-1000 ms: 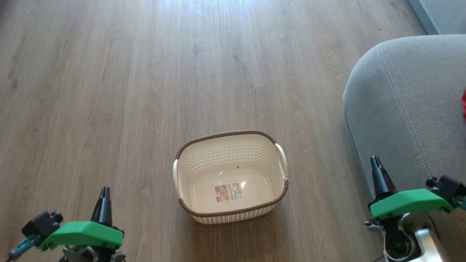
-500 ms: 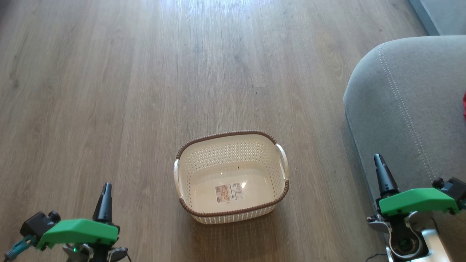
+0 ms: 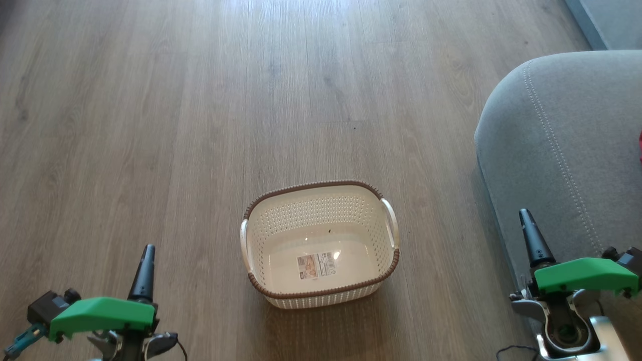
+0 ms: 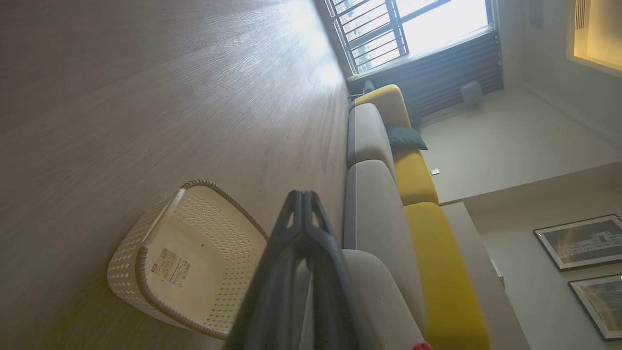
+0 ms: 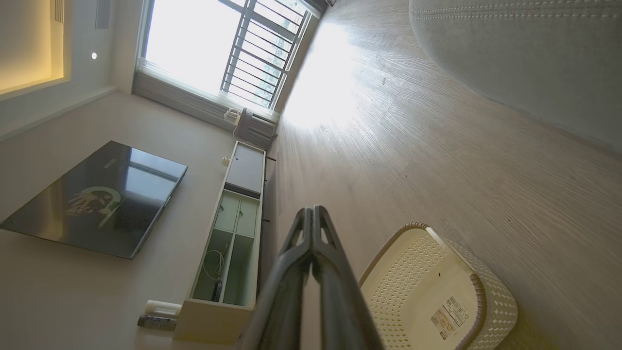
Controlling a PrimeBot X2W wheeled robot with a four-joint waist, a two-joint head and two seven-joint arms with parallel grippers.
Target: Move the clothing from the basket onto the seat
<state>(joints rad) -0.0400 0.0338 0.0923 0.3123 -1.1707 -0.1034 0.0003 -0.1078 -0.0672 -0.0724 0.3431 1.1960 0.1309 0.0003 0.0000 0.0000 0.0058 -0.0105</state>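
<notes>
The cream basket (image 3: 321, 200) with a brown rim stands on the wooden floor; inside it I see just a paper label (image 3: 315, 264). The grey seat (image 3: 556, 140) fills the right side, and a sliver of red clothing (image 3: 640, 145) lies on it at the frame's right edge. My left gripper (image 3: 148, 250) is at the lower left, shut and holding nothing. My right gripper (image 3: 524, 215) is at the lower right beside the seat's front, also shut and holding nothing. The wrist views show the basket (image 4: 194, 233) (image 5: 418, 272) and each pair of fingertips pressed together; a red scrap (image 4: 422, 346) shows on the seat.
Wooden floor (image 3: 200, 100) spreads all around the basket. A long sofa with yellow back cushions (image 4: 418, 180) runs toward a barred window. Across the room stand a low TV cabinet (image 5: 233, 243) and a wall television (image 5: 97, 199).
Both grippers have drifted slightly: the left one higher and the right one a little right and higher in the head view. The basket has not moved.
</notes>
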